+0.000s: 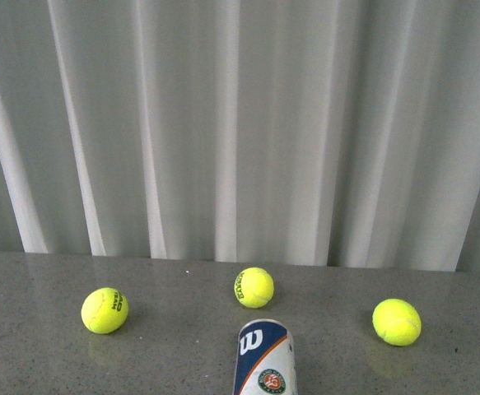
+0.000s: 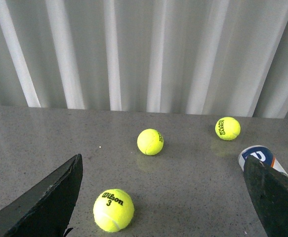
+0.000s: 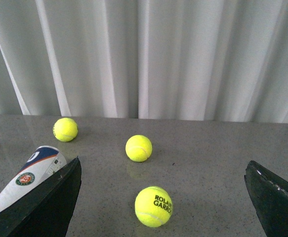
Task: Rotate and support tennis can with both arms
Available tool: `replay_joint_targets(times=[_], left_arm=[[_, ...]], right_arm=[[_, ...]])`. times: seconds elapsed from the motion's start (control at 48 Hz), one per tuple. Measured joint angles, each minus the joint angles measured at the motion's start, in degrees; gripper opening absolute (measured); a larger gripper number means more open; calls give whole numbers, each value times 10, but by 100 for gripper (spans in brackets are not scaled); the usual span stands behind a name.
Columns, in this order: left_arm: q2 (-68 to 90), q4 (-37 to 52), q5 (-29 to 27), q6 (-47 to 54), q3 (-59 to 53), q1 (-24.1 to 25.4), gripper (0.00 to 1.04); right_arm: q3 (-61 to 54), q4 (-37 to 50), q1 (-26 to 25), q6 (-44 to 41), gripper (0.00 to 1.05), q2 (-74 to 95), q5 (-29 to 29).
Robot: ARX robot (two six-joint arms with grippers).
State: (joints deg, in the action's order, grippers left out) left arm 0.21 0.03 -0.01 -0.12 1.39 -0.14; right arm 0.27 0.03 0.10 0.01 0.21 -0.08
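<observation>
The tennis can (image 1: 264,362) lies on its side on the grey table at the near edge of the front view, its Wilson logo end pointing away and the rest cut off by the frame. Neither arm shows in the front view. My left gripper (image 2: 162,159) is open above the table. The tennis can (image 2: 259,157) peeks out beside one of its fingers (image 2: 274,197), apart from it. My right gripper (image 3: 162,163) is open too, and the tennis can (image 3: 27,180) lies partly behind one of its fingers (image 3: 45,207). Neither gripper holds anything.
Three yellow-green tennis balls lie on the table beyond the can, at the left (image 1: 104,310), middle (image 1: 253,287) and right (image 1: 396,321). A Wilson ball (image 2: 113,210) lies between the left fingers, a Roland Garros ball (image 3: 153,206) between the right ones. A white curtain (image 1: 240,123) hangs behind the table.
</observation>
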Motion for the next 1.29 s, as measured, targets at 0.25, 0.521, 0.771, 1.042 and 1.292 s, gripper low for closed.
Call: replay_joint_targets(times=[0.25,0.521,0.771,1.042,1.292], left_arm=[[0,0,0,0,0,0,98],[0,0,0,0,0,0,98],[0,0,0,0,0,0,98],[0,0,0,0,0,0,98],[0,0,0,0,0,0,98]], right_arm=[[0,0,0,0,98,0,0],[0,0,0,0,98,0,0],[144,-109,-38,62,98,288,-137],[358,-89,100,200,98,730,-140],[483,-63,171,243,98,970,-119]])
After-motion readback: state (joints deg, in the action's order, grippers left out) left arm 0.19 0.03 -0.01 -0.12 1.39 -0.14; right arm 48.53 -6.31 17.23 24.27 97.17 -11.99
